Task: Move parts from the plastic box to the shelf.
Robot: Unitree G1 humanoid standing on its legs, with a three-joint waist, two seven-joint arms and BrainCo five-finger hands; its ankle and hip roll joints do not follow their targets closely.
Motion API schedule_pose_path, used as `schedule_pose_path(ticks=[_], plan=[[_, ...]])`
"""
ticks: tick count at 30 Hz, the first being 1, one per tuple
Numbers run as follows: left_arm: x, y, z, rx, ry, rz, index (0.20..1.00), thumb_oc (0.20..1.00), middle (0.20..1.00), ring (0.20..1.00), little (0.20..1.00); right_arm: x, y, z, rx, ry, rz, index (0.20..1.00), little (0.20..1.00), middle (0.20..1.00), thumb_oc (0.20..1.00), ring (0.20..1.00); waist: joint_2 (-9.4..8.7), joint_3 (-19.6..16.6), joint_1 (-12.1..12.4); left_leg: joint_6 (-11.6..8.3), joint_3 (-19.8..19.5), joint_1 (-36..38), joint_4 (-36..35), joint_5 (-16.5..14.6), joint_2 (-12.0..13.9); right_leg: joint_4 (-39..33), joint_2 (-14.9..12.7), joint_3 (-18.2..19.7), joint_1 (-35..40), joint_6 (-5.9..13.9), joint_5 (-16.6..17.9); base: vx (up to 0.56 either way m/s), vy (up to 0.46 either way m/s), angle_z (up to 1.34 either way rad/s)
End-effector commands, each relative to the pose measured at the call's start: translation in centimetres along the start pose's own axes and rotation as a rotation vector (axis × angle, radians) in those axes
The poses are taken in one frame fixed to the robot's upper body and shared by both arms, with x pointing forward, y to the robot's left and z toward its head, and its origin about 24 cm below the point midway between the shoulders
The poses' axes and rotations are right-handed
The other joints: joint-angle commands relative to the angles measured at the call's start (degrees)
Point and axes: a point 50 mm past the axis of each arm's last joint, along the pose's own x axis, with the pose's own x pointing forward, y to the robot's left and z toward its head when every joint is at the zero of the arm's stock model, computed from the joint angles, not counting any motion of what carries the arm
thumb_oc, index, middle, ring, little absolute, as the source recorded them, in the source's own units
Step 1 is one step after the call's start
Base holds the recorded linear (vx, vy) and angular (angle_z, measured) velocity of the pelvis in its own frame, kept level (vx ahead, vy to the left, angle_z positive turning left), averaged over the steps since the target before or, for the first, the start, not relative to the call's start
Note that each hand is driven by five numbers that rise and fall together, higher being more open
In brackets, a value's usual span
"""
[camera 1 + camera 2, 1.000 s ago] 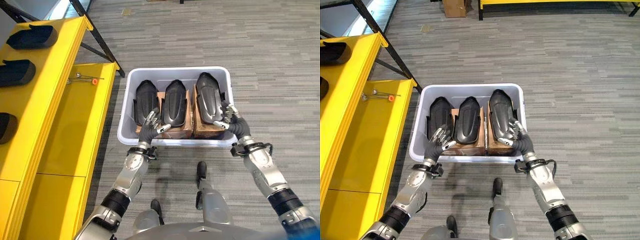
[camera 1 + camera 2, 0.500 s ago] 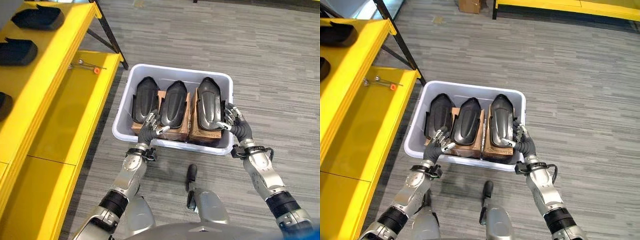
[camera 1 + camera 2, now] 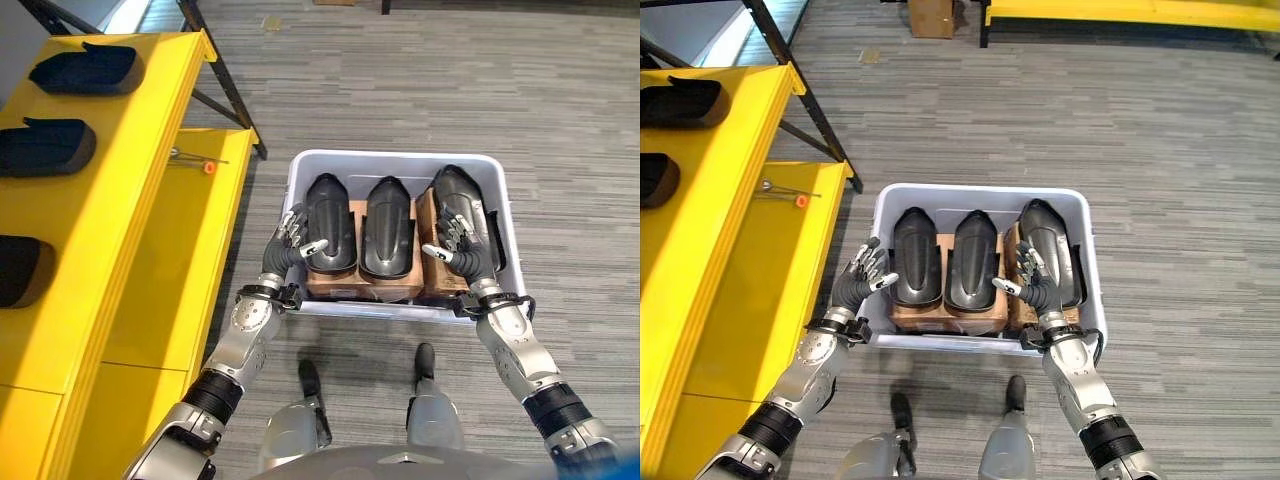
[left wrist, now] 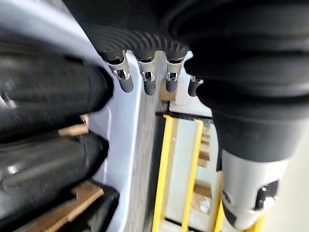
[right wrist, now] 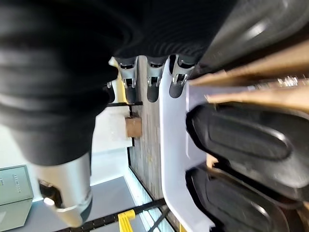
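Your left robot hand point(image 3: 296, 237) has drawn back to the grey plastic box's point(image 3: 400, 160) left rim; both hands, right robot hand point(image 3: 455, 243) included, stay open-fingered and empty, so no black moulded part point(image 3: 330, 220) is gripped yet.

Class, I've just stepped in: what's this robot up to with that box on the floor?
The robot stands over a grey plastic box on the floor, which holds three black parts resting on cardboard. Its left hand is open at the leftmost part, and its right hand is open over the rightmost part; neither grips anything yet. The yellow shelf to its left already carries similar black parts.
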Motion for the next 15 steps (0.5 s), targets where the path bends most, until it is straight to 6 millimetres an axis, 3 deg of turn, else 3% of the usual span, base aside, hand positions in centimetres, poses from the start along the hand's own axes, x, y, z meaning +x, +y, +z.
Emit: schedule_pose_path(ticks=[1, 7, 9, 11, 15], plan=[[0.7, -0.6, 2.3, 0.004, -0.131, -0.023, 1.0, 1.0, 1.0, 1.0, 1.0, 1.4, -0.1, 3.3, -0.089, -0.159, 0.017, 1.0, 1.0, 1.0, 1.0, 1.0, 0.41, -2.1, 0.5, -4.46, -0.4, -1.5, 4.4, 0.1, 5.5, 3.0, -5.5, 0.0, 3.9, 4.68, 1.6, 0.04, -0.042, -0.19], [1.0, -1.3, 3.1, -0.018, -0.169, -0.054, 1.0, 1.0, 1.0, 1.0, 1.0, 3.8, -0.4, 5.2, -0.177, -0.208, -0.025, 1.0, 1.0, 1.0, 1.0, 1.0, 1.75, -1.6, 1.3, -5.09, -0.2, -2.0, 2.0, 1.8, 5.7, 2.0, -5.3, -0.5, 2.2, 4.77, 1.8, 0.01, -0.041, -0.09], [1.4, -2.0, 3.7, -0.018, -0.192, -0.085, 1.0, 1.0, 1.0, 1.0, 1.0, 5.6, -1.0, 6.6, -0.244, -0.232, -0.079, 1.0, 1.0, 1.0, 1.0, 1.0, 2.77, -0.7, 2.1, -5.32, -0.5, -2.8, 1.4, 2.5, 5.7, 2.0, -5.2, -1.0, 1.4, 4.66, 1.4, 0.01, -0.056, -0.01], [1.4, -2.0, 3.7, -0.018, -0.193, -0.084, 1.0, 1.0, 1.0, 1.0, 1.0, 5.7, -1.0, 6.6, -0.244, -0.233, -0.079, 1.0, 1.0, 1.0, 1.0, 1.0, 2.8, -0.7, 2.1, -5.33, -0.5, -2.9, 1.4, 2.5, 5.8, 2.0, -5.2, -1.0, 1.4, 4.65, 1.4, 0.0, -0.005, 0.03], [1.8, -3.1, 4.1, -0.035, -0.205, -0.125, 1.0, 1.0, 1.0, 1.0, 1.0, 7.7, -0.8, 7.7, -0.293, -0.231, -0.1, 1.0, 1.0, 1.0, 1.0, 1.0, 3.93, 0.9, 3.6, -5.46, -1.1, -3.9, 1.3, 2.9, 5.9, 2.5, -5.1, -1.3, 0.4, 4.36, 0.9, -0.02, -0.037, 0.09]])
